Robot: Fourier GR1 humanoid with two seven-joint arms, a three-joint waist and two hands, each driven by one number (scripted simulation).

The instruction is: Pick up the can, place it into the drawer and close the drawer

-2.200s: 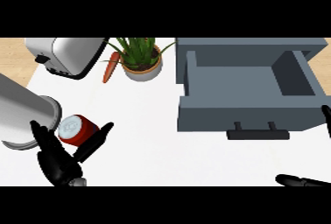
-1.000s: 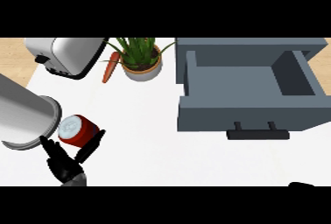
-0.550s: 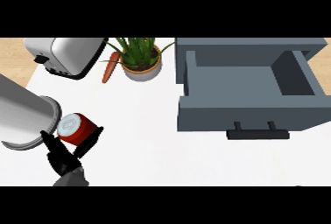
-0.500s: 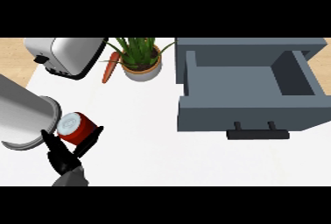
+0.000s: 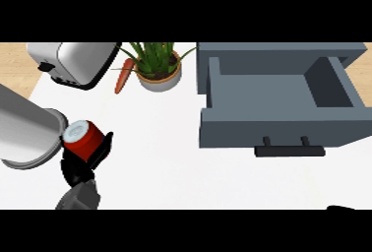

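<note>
white counter [image 5: 218,182]: left hand [image 5: 81,165] fingers [image 5: 104,146] wrap unlabelled can [image 5: 82,137].

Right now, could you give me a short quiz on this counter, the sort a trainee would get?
1. True or false: the drawer is shut.
2. Which robot hand is closed around the red can: A left, B right, C neither?
3. Fill in: the carrot lies between the toaster and the ____.

Key: 1 false, it stands open with nothing showing inside. 2 A. 3 potted plant.
</note>
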